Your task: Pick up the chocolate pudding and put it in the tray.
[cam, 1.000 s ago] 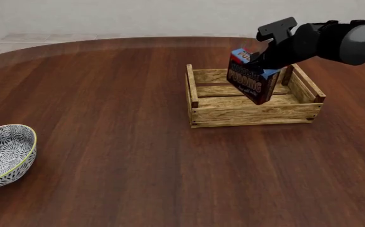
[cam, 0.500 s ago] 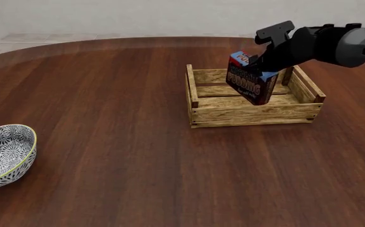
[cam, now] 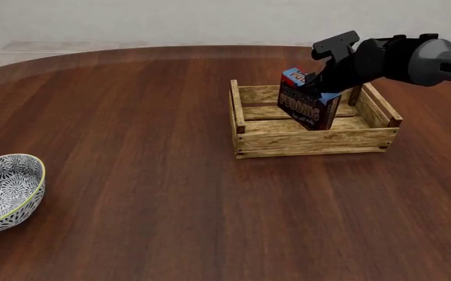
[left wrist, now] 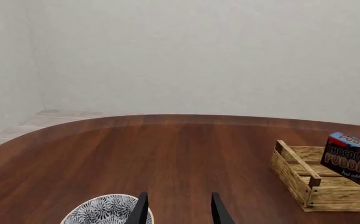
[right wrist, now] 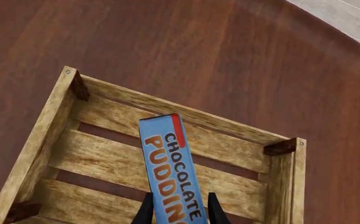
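Note:
The chocolate pudding [cam: 303,102] is a small carton with a blue top and a dark brown front. It hangs tilted with its lower part inside the tray [cam: 311,142], a light-wood slatted crate on the table's far side, just right of centre. My right gripper [cam: 324,89] is shut on the carton's upper end. In the right wrist view, the fingers [right wrist: 146,207] clamp the blue carton [right wrist: 169,163] above the crate's slats [right wrist: 105,149]. I cannot tell whether it touches the floor. My left gripper [left wrist: 178,212] is open and empty, far left near the bowl.
A white-and-black patterned bowl [cam: 10,187] sits at the table's near left edge, beside the left arm; it also shows in the left wrist view [left wrist: 102,212]. The crate [left wrist: 295,175] and carton [left wrist: 351,161] show far off in that view.
My right gripper has lowered the pudding from above the crate down into it and a little farther back. The left arm has barely moved.

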